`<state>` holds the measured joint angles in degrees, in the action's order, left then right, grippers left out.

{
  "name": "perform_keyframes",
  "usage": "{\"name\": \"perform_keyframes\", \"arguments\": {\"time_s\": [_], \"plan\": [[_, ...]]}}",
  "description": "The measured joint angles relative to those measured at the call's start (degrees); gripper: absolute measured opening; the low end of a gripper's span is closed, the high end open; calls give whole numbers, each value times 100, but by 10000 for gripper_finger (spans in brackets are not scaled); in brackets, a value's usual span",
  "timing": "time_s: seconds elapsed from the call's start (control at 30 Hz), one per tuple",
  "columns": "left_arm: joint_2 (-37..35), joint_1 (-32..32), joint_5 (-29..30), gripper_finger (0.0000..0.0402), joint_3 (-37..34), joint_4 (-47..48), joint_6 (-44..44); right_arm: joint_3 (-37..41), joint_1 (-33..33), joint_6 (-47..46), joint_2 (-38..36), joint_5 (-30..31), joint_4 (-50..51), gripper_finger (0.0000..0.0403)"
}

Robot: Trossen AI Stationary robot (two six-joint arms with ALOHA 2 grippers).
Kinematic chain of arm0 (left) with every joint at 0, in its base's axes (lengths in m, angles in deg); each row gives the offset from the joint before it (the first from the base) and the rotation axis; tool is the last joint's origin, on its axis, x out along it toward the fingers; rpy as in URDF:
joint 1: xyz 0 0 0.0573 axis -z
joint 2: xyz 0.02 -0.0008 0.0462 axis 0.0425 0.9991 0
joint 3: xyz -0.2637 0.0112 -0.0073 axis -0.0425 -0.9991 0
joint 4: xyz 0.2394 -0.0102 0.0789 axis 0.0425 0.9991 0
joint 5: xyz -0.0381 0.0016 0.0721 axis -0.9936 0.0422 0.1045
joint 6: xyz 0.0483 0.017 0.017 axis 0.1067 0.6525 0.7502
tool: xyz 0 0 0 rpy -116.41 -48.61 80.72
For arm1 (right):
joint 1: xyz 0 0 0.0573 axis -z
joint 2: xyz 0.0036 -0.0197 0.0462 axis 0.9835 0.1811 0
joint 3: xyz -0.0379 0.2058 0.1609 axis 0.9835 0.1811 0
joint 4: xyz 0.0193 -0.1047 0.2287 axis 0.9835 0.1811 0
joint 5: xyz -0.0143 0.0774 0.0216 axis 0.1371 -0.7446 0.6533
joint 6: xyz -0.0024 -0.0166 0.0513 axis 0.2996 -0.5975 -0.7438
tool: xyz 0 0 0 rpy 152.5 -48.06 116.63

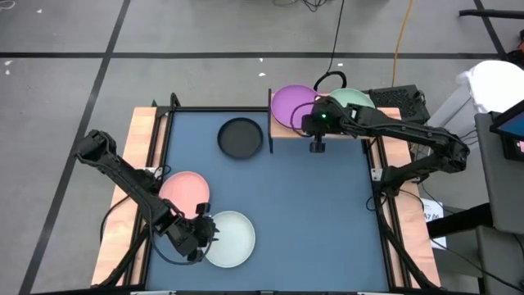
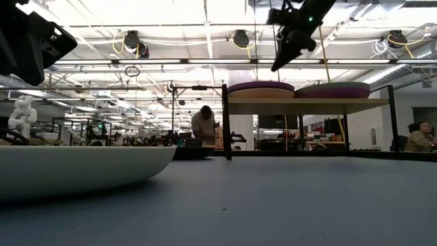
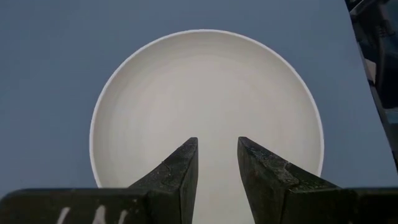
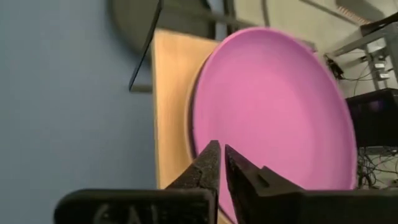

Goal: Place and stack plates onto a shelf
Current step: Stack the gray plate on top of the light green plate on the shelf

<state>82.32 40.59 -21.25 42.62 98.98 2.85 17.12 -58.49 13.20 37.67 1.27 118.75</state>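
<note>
Overhead, round matte purple plate (image 1: 288, 104) tops shelf (image 1: 282, 130); right end effector (image 1: 316, 146) pressed together.

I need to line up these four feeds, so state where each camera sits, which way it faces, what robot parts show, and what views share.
High: overhead, straight down on the blue table; both arms, left gripper, right gripper.
Low: table height, level toward the shelf; right gripper above.
Left wrist: above the whitish plate, looking down; own fingers apart.
Right wrist: over the purple plate; own fingers nearly closed.
Shared: purple plate in high, low, right wrist; whitish plate in high, low, left wrist.
</note>
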Motion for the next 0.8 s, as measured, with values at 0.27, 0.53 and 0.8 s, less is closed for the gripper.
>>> {"name": "perform_keyframes", "arguments": {"time_s": [0.27,0.53,0.8], "plan": [[0,-49,438,118,0,61,-10,0,-507,-1129,-569,-39,127,15],[0,-15,313,138,0,105,-209,252,-1366,-2513,-929,-197,460,16],[92,457,-141,245,-2,70,0,1442,-2393,-3474,-1460,-177,-299,16]]}}
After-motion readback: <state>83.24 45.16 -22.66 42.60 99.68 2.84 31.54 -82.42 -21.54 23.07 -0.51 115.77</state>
